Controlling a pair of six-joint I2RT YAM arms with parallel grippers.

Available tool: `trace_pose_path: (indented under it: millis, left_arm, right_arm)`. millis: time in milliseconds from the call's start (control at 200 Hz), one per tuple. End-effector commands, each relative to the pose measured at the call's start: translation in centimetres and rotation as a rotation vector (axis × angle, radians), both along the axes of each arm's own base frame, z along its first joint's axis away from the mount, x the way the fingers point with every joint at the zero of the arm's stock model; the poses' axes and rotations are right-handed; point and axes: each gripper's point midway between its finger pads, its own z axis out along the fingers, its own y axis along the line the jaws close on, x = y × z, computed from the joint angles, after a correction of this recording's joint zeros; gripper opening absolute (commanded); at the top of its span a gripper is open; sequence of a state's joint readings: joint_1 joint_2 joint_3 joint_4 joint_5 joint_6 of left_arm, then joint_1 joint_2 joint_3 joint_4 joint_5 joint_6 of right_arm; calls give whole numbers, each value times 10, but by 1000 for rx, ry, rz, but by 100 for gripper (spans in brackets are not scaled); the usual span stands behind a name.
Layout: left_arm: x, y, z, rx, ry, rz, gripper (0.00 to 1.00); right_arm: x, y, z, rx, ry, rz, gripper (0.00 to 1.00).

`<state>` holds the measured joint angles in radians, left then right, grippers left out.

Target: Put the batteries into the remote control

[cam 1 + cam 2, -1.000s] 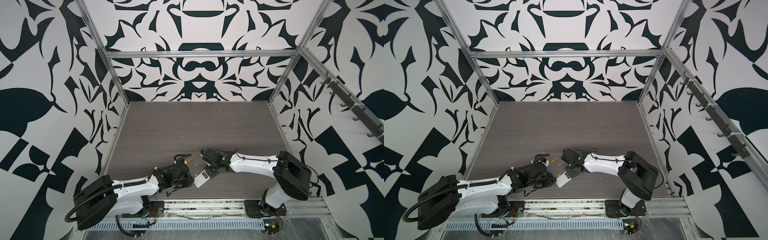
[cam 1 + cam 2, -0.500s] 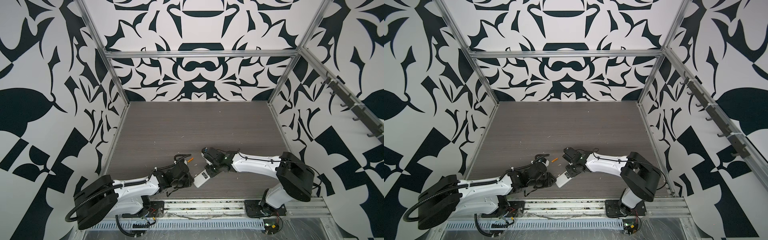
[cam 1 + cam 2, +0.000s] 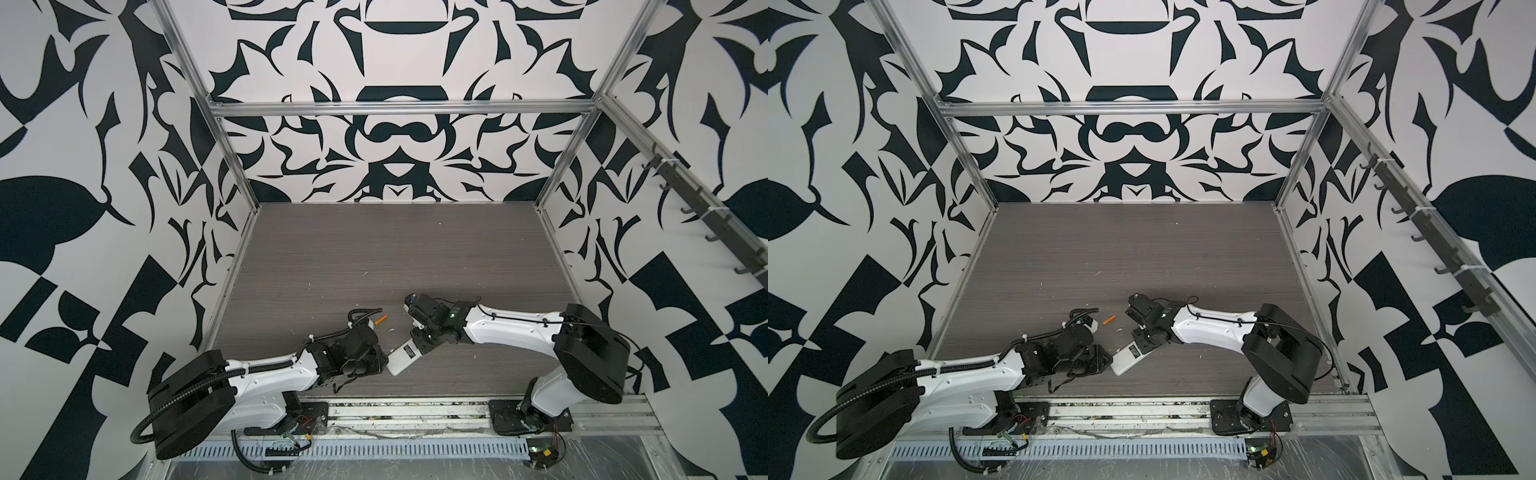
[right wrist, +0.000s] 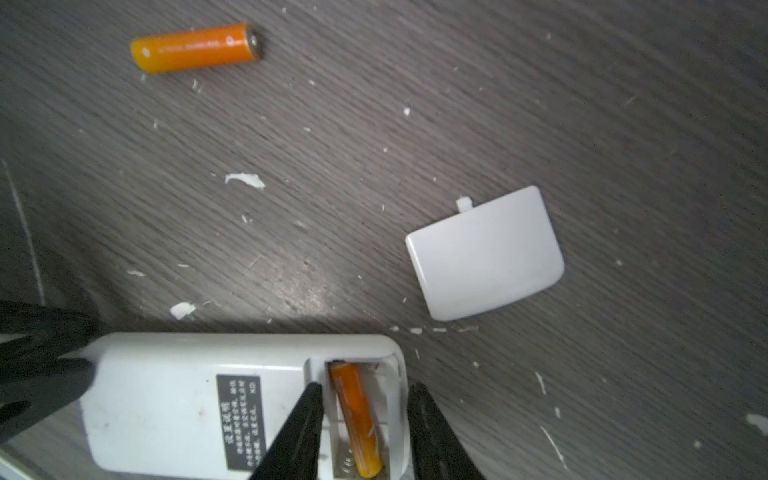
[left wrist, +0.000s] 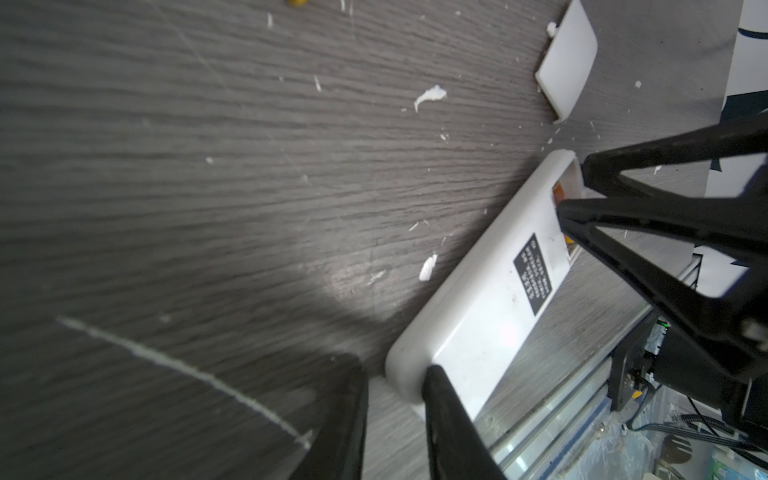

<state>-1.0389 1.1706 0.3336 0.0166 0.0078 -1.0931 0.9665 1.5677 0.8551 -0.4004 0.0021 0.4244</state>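
Note:
The white remote control (image 3: 402, 358) (image 3: 1128, 358) lies back up near the table's front, its dark label showing. Its open compartment holds one orange battery (image 4: 353, 411), lying slanted. My right gripper (image 4: 365, 388) (image 3: 419, 345) is open. Its fingers stand on either side of that battery, with a gap on each side. My left gripper (image 5: 392, 368) (image 3: 380, 362) is open at the remote's (image 5: 490, 299) other end, with one finger against the end. A second orange battery (image 3: 381, 320) (image 3: 1109, 320) (image 4: 195, 48) lies loose on the table beyond the left wrist.
The white battery cover (image 4: 486, 253) (image 5: 567, 62) lies on the table beside the remote's compartment end. White flecks (image 4: 245, 179) are scattered over the dark wood top. The metal rail (image 3: 415, 409) runs along the front edge behind both arms.
My right gripper's jaws have spread apart around the battery in the compartment, and the right arm has shifted slightly. The left arm and the remote have stayed still.

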Motion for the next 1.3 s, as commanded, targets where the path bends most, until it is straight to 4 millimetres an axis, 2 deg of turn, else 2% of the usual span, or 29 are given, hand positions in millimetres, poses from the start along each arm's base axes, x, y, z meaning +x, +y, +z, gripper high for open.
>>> trace_pose_path:
  millis: [0, 145, 485, 750, 1010, 1300]
  left_arm:
    - [-5, 23, -22, 94, 29, 33, 28]
    - [-5, 23, -22, 97, 29, 36, 27]
    - [-3, 26, -18, 111, 22, 42, 27]
    - [-1, 29, -16, 114, 26, 43, 27]
    - [0, 27, -14, 113, 23, 32, 27]
    - [1, 24, -14, 105, 28, 27, 27]
  right_arm:
    - [-21, 15, 15, 78, 51, 49, 33]
    - [-20, 14, 21, 81, 39, 47, 28]
    - [-16, 9, 32, 75, 6, 38, 28]
    - [-15, 10, 29, 42, 12, 69, 31]
    - [-10, -8, 30, -52, -17, 85, 23]
    - [-3, -3, 25, -109, -21, 138, 19]
